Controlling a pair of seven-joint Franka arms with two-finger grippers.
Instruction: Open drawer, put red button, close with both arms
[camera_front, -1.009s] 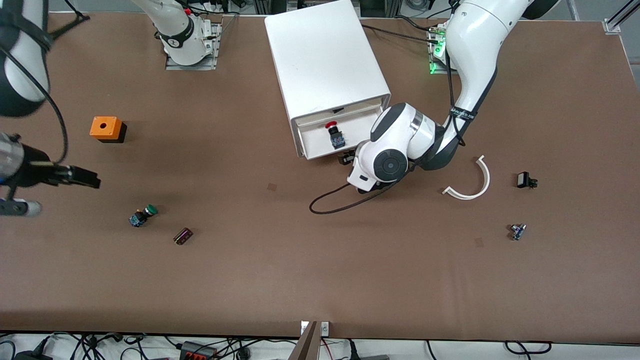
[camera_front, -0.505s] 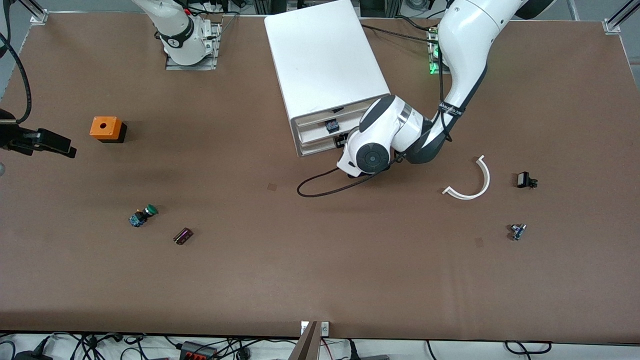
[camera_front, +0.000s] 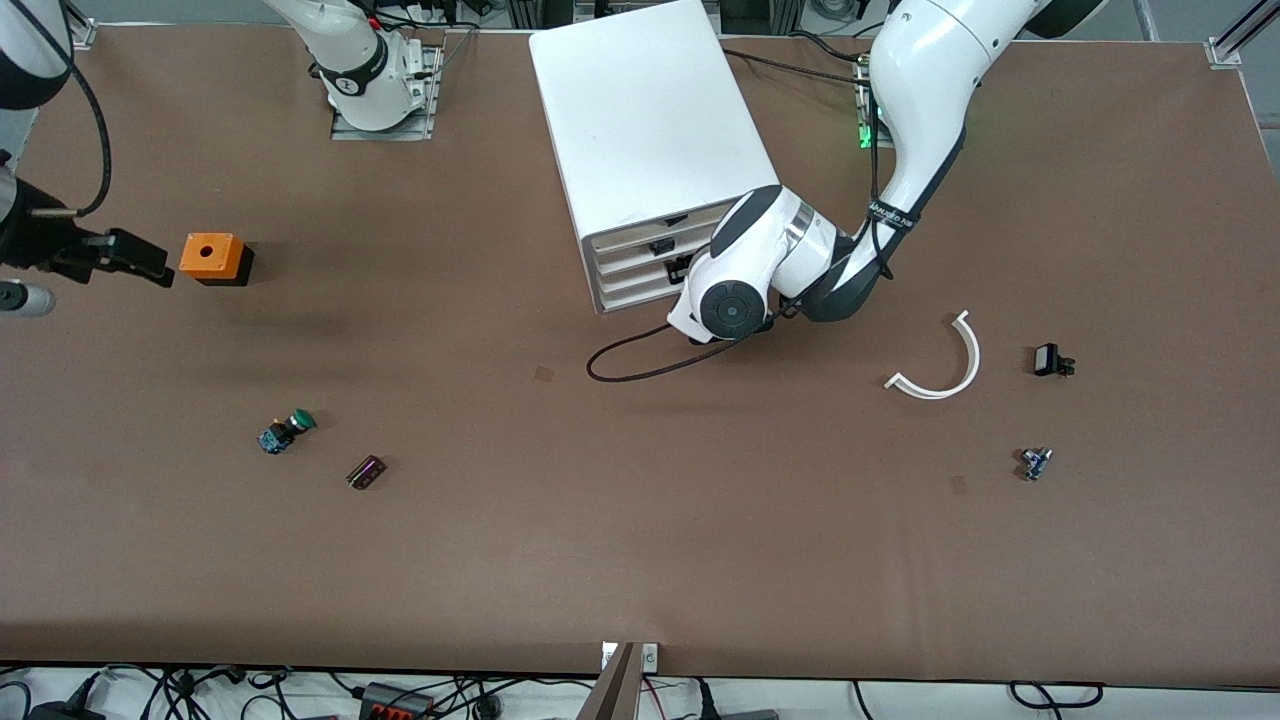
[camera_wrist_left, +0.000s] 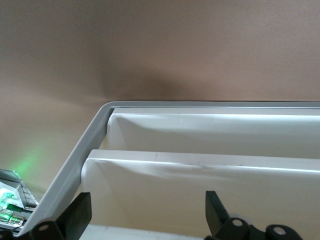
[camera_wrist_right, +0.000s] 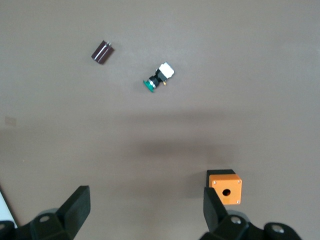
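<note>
Left gripper (camera_front: 683, 268) at the drawer (camera_front: 640, 246) front, jaws spread and holding nothing.

The drawer, second from the top of the white cabinet (camera_front: 645, 120), sits pushed in almost flush with the other fronts; the red button is only partly hidden from sight. The right gripper (camera_front: 140, 258) hangs just beside the orange box (camera_front: 211, 257) toward the right arm's end of the surface (camera_front: 640, 520), jaws spread and holding nothing.
</note>
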